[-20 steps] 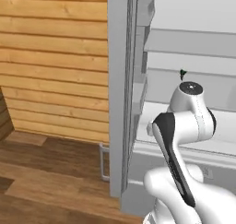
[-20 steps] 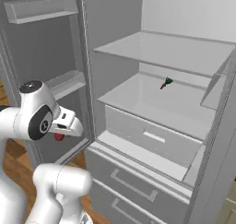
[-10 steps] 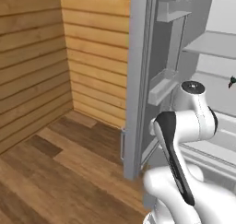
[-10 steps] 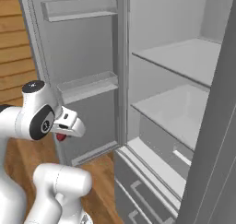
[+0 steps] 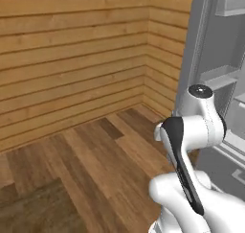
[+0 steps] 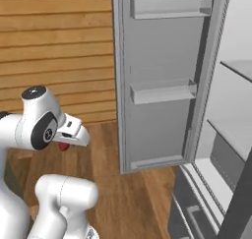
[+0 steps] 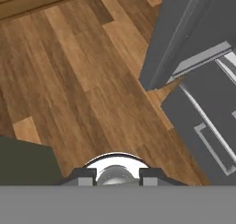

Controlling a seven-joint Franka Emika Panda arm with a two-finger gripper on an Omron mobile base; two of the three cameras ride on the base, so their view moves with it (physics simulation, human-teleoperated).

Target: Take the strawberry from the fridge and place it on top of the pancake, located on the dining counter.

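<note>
The strawberry (image 6: 63, 146) is a small dark-red bit under the tip of my white hand, tucked close to the arm. My gripper (image 6: 64, 143) is shut on the strawberry; the wrist hides most of the fingers. In the hand view the gripper (image 7: 118, 174) points down at the wooden floor. The fridge (image 6: 162, 80) stands at the right with its door swung open, pale shelves behind it. Its door and lower drawers (image 7: 203, 126) lie at the right of the hand view. The fridge (image 5: 217, 59) also fills the right edge of the left base view. The pancake is out of view.
Wooden plank walls (image 5: 76, 59) meet in a corner behind a brown plank floor (image 5: 95, 160). A darker brown wood-grain surface (image 5: 28, 210) enters at the lower left; it may be the dining counter. A dark grey-green shape (image 7: 23, 165) lies low on the left.
The whole picture has swung away from the fridge's inside toward the plank walls and floor: the base has turned. The arm keeps its folded pose with the strawberry at the hand.
</note>
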